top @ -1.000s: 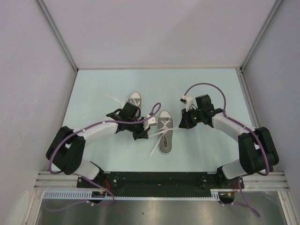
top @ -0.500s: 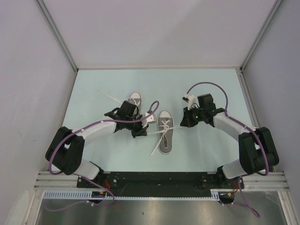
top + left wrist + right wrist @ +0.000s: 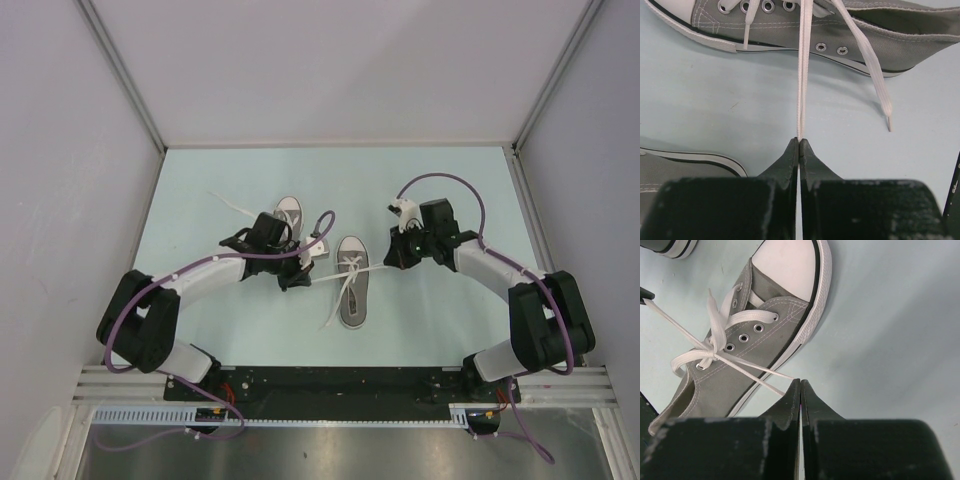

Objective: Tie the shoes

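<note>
Here the left jaws pinch one lace (image 3: 801,90) loop and the right jaws the other lace (image 3: 775,372) loop of the grey shoe (image 3: 352,285) on the desk (image 3: 440,320), apparently tightening the bow; next, I think, the loops must be let go.

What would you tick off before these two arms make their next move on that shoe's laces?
1. Left jaws shut on a lace loop: ok, pinched at the tips, running straight to the near shoe.
2. Right jaws shut on the other loop: ok.
3. Strands crossed above the eyelets: ok; whether that is a tightened knot, cannot tell.
4. Bow formed: ok; one lace end lies loose on the table.
5. Second shoe tied: not ok; its lace trails loose.
</note>
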Available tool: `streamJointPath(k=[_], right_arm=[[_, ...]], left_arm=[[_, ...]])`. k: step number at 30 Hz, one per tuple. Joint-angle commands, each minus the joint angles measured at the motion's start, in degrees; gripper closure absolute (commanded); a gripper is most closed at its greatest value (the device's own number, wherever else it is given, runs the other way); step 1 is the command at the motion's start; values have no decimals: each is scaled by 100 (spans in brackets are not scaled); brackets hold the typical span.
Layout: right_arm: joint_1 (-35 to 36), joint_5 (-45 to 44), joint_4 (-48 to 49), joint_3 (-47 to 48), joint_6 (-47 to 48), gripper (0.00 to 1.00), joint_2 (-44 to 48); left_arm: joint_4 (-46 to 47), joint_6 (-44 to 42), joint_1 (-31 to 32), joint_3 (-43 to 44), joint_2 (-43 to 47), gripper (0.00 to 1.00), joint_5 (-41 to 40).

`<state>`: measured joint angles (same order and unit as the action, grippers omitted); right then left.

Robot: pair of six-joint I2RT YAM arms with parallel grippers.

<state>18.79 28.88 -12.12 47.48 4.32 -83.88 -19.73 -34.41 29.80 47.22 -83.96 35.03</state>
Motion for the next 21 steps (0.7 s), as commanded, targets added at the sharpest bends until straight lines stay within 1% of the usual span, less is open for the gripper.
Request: streamJointPath(k=[1, 5, 6, 7, 8, 9, 10, 11, 12, 13, 14, 15, 16, 17, 18, 19, 20, 21], right_arm=[[-103, -410, 131, 112, 140, 100, 91], [-7, 343, 175, 112, 35, 100, 222], [54, 450, 175, 138, -27, 99, 257], [116, 530, 149, 182, -71, 82, 345], [125, 661, 122, 226, -124, 75, 424], [125, 688, 113, 374, -202, 68, 486], [99, 654, 61, 454, -212, 54, 669], [73, 619, 17, 524, -203, 47, 766], [38, 592, -53, 708, -151, 42, 872], [-23, 522, -106, 797, -116, 35, 986], [-120, 487, -141, 893, -89, 33, 1179], [-173, 461, -272, 1042, -19, 32, 1294], [-217, 425, -369, 1131, 16, 29, 1399], [-261, 399, -466, 1201, 77, 27, 1609], [-270, 373, -684, 1254, 130, 25, 1724], [-270, 311, -800, 1342, 253, 19, 1830], [-305, 259, -923, 1360, 315, 15, 2092], [-323, 93, -1150, 1369, 350, 7, 2190]], left_arm=[[-5, 5, -97, 103, 38, 100, -75], [22, 171, -45, 191, 55, 100, 180], [30, 241, 16, 226, 82, 90, 206], [30, 312, 34, 278, 125, 82, 320], [82, 495, 43, 296, 300, 74, 355], [248, 628, 43, 305, 450, 60, 365], [328, 890, 43, 340, 582, 55, 312], [355, 988, 43, 393, 853, 51, 251], [312, 1094, 35, 567, 960, 45, 172], [268, 1251, 17, 673, 1065, 41, 23], [172, 1322, -9, 805, 1171, 38, -39], [40, 1419, -88, 1058, 1372, 31, -101], [-22, 1646, -141, 1174, 1496, 29, -162], [-49, 1761, -281, 1297, 1601, 10, -302], [-162, 1867, -369, 1542, 1829, 1, -425], [-241, 2155, -457, 1684, 1918, 1, -548], [-329, 2306, -736, 1824, 1997, 1, -723], [-469, 2412, -930, 2130, 2094, 0, -682]])
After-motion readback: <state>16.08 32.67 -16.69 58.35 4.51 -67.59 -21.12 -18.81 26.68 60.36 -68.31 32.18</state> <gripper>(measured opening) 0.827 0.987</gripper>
